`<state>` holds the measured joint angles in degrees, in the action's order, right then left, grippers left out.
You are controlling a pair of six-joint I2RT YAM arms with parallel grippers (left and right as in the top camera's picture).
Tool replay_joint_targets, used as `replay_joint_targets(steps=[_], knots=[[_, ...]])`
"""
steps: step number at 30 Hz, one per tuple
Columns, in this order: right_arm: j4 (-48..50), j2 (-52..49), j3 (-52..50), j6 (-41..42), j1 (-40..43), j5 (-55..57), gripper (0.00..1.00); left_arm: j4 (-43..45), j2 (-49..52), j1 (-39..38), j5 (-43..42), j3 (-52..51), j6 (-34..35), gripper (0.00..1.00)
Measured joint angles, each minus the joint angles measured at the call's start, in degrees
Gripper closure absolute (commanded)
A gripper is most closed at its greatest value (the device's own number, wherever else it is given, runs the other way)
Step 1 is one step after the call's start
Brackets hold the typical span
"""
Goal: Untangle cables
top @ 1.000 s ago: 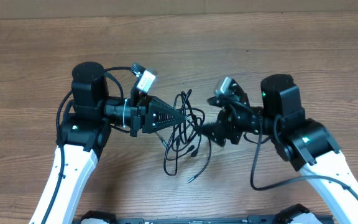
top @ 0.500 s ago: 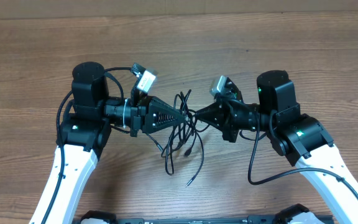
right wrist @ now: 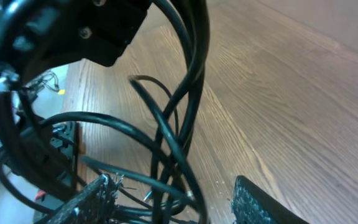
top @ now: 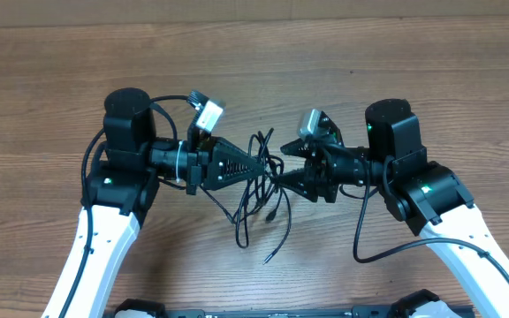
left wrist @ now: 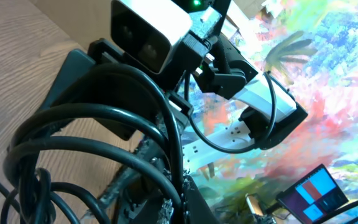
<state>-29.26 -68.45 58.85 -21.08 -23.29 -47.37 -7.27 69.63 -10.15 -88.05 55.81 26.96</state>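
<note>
Two grippers meet over the middle of the table [top: 414,71]. I read the left gripper [top: 259,167] as fully closed, pinching a strand of the cables [top: 265,187]. The right gripper [top: 281,178] has its fingers [right wrist: 89,199] parted, with several strands running between them; I cannot confirm contact. The tangle sits between both tips, with loose ends trailing toward the table's near edge.
</note>
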Motion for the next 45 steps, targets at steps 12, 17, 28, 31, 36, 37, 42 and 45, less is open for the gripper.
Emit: replay_joint_targets(steps=[12, 17, 28, 31, 36, 37, 42, 45], knots=[[1.29, -4.11, -0.02, -3.80, 0.00, -3.93, 0.96, -1.25, 0.00, 0.02, -0.72, 0.00, -0.20, 0.96], [1.38, -4.15, -0.02, -4.31, 0.00, -6.56, 0.96, -1.27, 0.00, 0.00, -1.16, 0.00, -0.20, 0.96], [0.72, -2.64, -0.04, 0.50, 8.09, -10.78, 0.96, -1.25, 0.00, 0.00, -1.33, 0.00, -2.60, 0.96], [0.26, -1.07, -0.04, 5.31, 15.23, -10.75, 0.96, -1.27, 0.00, 0.00, -1.33, 0.00, -3.28, 0.96], [-2.84, -0.07, -0.04, 12.31, 26.36, -9.75, 0.96, -1.27, 0.00, 0.00, -1.33, 0.00, -3.65, 0.96], [-3.67, -0.07, -0.04, 13.55, 28.26, -9.09, 0.96, -1.27, 0.00, 0.00, -1.33, 0.00, -3.65, 0.96], [-9.35, -0.07, -0.04, 20.02, 36.26, -0.94, 0.96, -1.27, 0.00, 0.00, -1.31, 0.00, -4.70, 0.96], [-12.85, -0.07, -0.04, 22.88, 39.78, 4.39, 0.96, -1.27, 0.00, 0.00, -1.29, 0.00, -5.01, 0.96]])
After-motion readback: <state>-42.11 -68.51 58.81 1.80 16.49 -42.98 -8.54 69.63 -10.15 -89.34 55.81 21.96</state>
